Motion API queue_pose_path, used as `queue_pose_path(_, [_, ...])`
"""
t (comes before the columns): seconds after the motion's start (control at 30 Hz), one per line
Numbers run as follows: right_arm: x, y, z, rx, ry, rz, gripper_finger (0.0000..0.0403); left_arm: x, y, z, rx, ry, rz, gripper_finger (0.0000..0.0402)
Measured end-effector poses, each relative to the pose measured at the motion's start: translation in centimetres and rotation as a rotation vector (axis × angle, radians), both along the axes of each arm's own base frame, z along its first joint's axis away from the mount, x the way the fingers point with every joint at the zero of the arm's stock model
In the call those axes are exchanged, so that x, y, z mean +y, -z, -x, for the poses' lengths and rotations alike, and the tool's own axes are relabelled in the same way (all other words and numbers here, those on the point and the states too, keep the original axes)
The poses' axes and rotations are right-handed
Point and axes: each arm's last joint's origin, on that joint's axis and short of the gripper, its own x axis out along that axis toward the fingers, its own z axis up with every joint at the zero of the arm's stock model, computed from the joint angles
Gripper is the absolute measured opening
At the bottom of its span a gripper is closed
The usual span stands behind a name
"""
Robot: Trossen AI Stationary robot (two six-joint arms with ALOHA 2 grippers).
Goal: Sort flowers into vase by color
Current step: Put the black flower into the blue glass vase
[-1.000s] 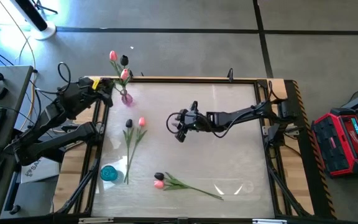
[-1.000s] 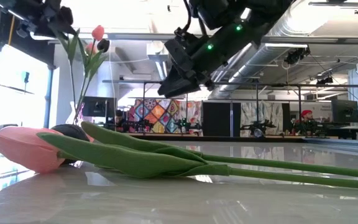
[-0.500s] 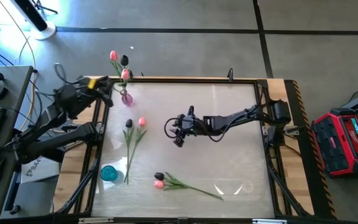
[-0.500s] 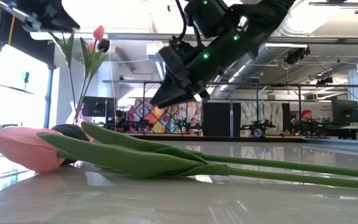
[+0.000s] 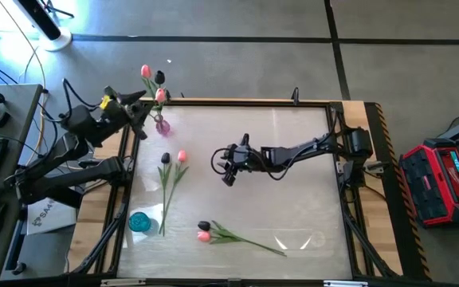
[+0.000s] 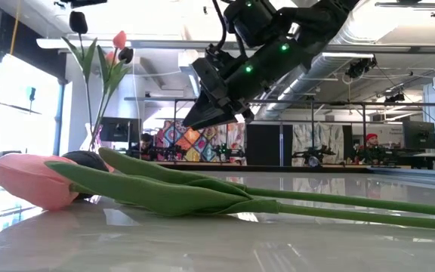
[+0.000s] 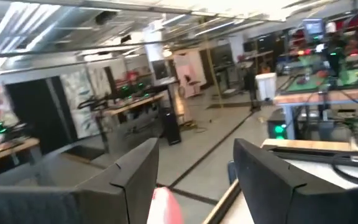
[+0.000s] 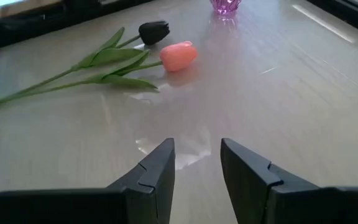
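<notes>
From above, the right gripper (image 5: pixel 226 163) reaches out over the table's (image 5: pixel 293 199) middle, while the left gripper (image 5: pixel 138 108) sits at the far left corner beside a purple vase (image 5: pixel 162 125) holding four tulips (image 5: pixel 156 86). Two flower pairs (image 5: pixel 172 169) lie flat. The low view shows a pink tulip (image 6: pixel 32 181) lying in front. In both wrist views the jaws stand open, empty; a pink and a dark tulip (image 8: pixel 166 55) lie ahead of the right one.
</notes>
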Motion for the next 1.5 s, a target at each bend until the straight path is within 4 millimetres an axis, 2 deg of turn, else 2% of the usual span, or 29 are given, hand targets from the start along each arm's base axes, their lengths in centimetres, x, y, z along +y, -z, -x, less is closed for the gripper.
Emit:
queue_pose_path(0.1, [-0.2,-0.3,-0.2,-0.055,0.049,-0.069,0.0119,-0.4,-0.1,-0.2,-0.004,0.105,-0.012,0.0198])
queue_pose_path(0.2, [-0.2,-0.3,-0.2,-0.096,0.113,-0.171,0.0119,-1.2,0.0,-0.8,0.015,0.346,-0.018,0.0198])
queue_pose_path(0.27, [0.1,-0.2,-0.1,-0.091,0.127,-0.205,0.0119,-1.8,0.3,-1.8,0.029,0.54,0.029,0.0195])
queue_pose_path(0.33, [0.8,0.0,0.0,-0.067,0.119,-0.227,0.0119,-2.1,1.1,-3.3,0.095,0.618,0.099,0.0189])
queue_pose_path(0.53, [3.9,0.4,0.2,-0.058,0.159,-0.259,0.0119,-3.5,4.8,-7.4,0.368,0.566,0.348,0.017])
queue_pose_path(0.67, [6.3,0.9,0.4,-0.061,0.176,-0.236,0.0119,-5.2,7.0,-9.1,0.51,0.466,0.46,0.0168])
queue_pose_path(1.0, [10.8,0.9,1.5,-0.056,0.127,-0.18,0.0119,-10.2,9.7,-10.8,0.531,0.307,0.597,0.0167])
queue_pose_path(1.13, [11.5,0.9,1.6,-0.046,0.092,-0.112,0.0119,-11.7,11.5,-11.5,0.569,0.243,0.654,0.0167])
queue_pose_path(1.3, [11.3,0.8,1.5,-0.042,0.075,-0.09,0.0119,-13.5,13.6,-12.1,0.605,0.184,0.693,0.0167])
queue_pose_path(1.4, [10.7,1.0,1.3,-0.04,0.06,-0.174,0.0119,-14.4,14.6,-12.3,0.609,0.151,0.697,0.0167])
queue_pose_path(1.5, [10.4,1.6,0.9,0.004,-0.037,-0.265,0.0119,-15.0,15.4,-12.4,0.6,0.12,0.696,0.0167])
